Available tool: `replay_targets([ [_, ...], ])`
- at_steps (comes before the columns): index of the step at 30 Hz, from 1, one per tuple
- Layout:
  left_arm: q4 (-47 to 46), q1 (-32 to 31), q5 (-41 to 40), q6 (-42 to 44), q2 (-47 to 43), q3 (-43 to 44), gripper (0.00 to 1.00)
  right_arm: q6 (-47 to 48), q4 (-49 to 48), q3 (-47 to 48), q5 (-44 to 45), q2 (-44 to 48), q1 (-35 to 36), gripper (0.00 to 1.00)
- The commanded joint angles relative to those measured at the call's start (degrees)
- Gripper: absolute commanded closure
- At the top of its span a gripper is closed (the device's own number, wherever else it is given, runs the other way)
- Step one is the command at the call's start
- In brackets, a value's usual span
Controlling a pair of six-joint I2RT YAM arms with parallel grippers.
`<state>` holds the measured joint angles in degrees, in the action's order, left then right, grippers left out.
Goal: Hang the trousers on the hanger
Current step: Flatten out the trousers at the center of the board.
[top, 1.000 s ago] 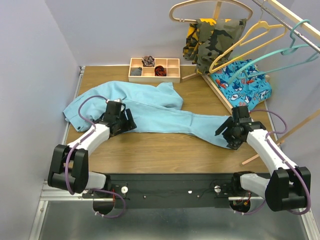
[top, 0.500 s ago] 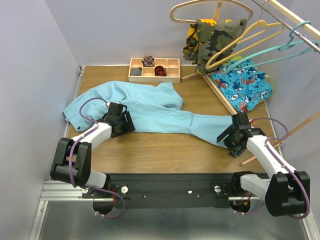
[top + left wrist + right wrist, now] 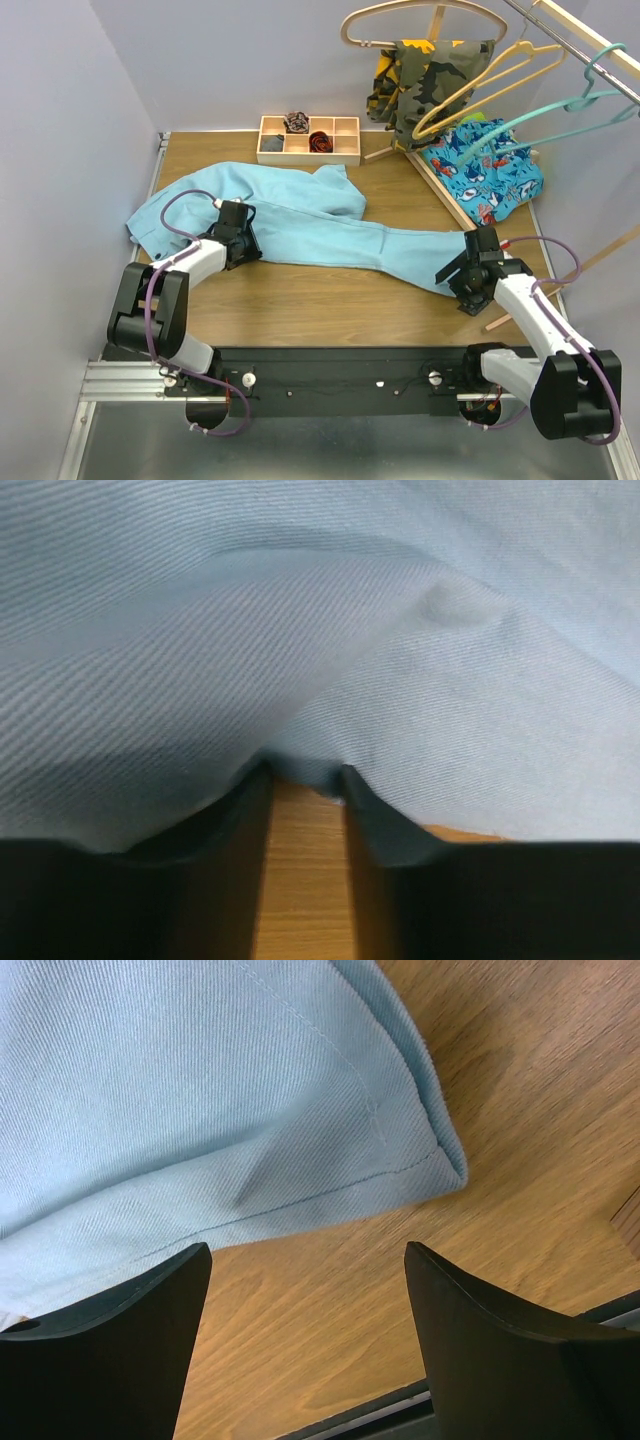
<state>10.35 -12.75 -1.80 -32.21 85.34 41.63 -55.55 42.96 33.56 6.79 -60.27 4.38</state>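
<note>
Wood-grain worktop (image 3: pixel 330 305) fills the middle of our overhead view, and on it we see the trousers (image 3: pixel 300 215) lying flat and wrinkled, the waist toward the far left and one leg running to the near right. We find the left tool (image 3: pixel 243 240) low on the near edge of the cloth. From its wrist camera, the fingers (image 3: pixel 365 800) stand close together with cloth bunched at their tips, but we cannot tell whether it is pinched. The right tool (image 3: pixel 468 285) is spread wide, with the leg's hem just ahead of its fingers (image 3: pixel 470 1310), ungripped. We see the hanger (image 3: pixel 545 110) hooked on the rail (image 3: pixel 570 45) at the far right, well apart from the trousers.
</note>
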Motion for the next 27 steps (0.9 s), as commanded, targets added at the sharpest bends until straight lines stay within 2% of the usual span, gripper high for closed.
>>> replay_targets([
  [1,0.8,-0.1,-1.8,0.9,2.1,-0.2,0.77,-3.2,0.5,-0.9,4.3,1.7,-0.7,0.14],
  [2,0.9,-0.1,-1.9,1.2,2.2,-0.4,0.85,-3.2,0.5,-1.0,4.7,1.8,-0.6,0.14],
  [6,1.3,-0.1,-1.7,1.3,1.6,-0.3,1.00,-3.9,0.5,-1.9,6.0,2.4,-0.7,0.14],
  [10,4.1,0.0,-0.9,1.4,-1.1,0.2,1.00,-4.1,0.5,-2.6,7.1,2.6,-0.7,0.15],
  [20,16.8,0.0,1.0,-0.6,-15.9,0.2,1.00,-3.0,0.4,-1.6,8.1,2.9,-0.7,0.15],
  [27,25.0,0.0,1.0,-1.2,-21.2,0.7,1.00,-0.4,-0.5,-0.4,8.2,1.3,-0.6,0.15],
])
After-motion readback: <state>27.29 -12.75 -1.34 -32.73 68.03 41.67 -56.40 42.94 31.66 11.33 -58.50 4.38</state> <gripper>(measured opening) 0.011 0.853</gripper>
